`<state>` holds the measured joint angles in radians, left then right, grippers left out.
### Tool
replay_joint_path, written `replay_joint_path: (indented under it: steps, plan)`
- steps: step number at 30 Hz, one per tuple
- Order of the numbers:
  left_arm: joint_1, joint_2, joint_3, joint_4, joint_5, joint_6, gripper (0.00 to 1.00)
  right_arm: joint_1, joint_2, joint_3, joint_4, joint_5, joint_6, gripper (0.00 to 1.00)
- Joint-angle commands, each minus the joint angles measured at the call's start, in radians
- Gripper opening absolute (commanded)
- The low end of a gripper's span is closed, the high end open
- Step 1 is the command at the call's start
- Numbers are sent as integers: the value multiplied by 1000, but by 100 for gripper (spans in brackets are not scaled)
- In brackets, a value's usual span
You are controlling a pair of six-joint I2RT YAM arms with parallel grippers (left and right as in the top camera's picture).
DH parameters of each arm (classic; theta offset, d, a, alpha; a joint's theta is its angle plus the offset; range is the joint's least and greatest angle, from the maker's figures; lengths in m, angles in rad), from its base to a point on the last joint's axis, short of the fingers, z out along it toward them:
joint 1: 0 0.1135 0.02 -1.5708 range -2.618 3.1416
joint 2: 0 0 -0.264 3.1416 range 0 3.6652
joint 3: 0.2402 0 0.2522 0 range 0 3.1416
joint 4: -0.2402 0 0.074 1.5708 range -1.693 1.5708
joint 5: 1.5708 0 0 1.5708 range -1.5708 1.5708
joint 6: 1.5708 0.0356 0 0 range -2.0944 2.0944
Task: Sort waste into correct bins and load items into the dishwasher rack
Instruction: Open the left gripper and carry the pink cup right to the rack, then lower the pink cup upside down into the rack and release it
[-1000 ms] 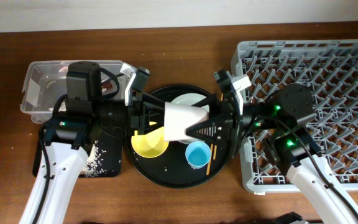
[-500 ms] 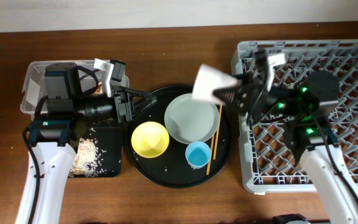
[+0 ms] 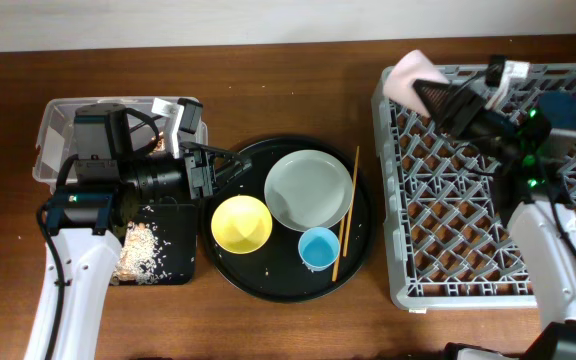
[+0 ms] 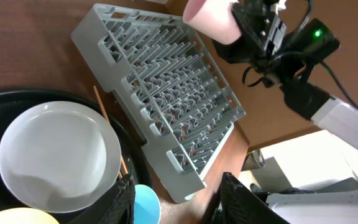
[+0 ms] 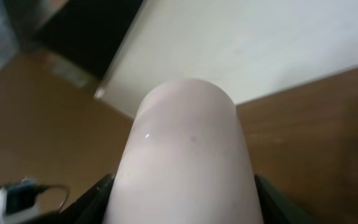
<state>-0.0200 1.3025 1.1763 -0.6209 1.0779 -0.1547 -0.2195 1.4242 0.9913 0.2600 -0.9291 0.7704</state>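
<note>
My right pincer (image 3: 436,93) is clamped on the pink cup (image 3: 414,74), holding it tilted over the far left corner of the grey dishwasher rack (image 3: 468,230). My left pincer (image 3: 204,176) is partly open with nothing in it, at the left rim of the round black tray (image 3: 268,290). On that tray sit the pale green plate (image 3: 308,190), yellow bowl (image 3: 241,223), light-blue cup (image 3: 318,247) and chopsticks (image 3: 346,215). Pale crumbs (image 3: 136,250) lie in the shallow black tray (image 3: 175,240), next to the clear tub (image 3: 53,150).
</note>
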Motion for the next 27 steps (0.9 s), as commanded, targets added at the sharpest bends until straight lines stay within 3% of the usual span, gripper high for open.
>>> replay_joint_path:
  steps: [1, 5, 9, 18, 27]
  plan:
    - [3, 1, 12, -3, -27, 6, 44, -12, 7, 144, -166, 134, -148, 53]
    - [3, 1, 12, -55, -139, 6, 44, -8, 32, 390, -644, 359, -395, 53]
    - [3, 1, 12, -96, -215, 7, 44, -8, 50, 504, -902, 504, -498, 53]
    - [2, 1, 12, -130, -238, 14, 44, 69, 108, 505, -1063, 595, -656, 52]
    - [3, 1, 12, -159, -237, 14, 44, 149, 307, 505, -1065, 743, -659, 49]
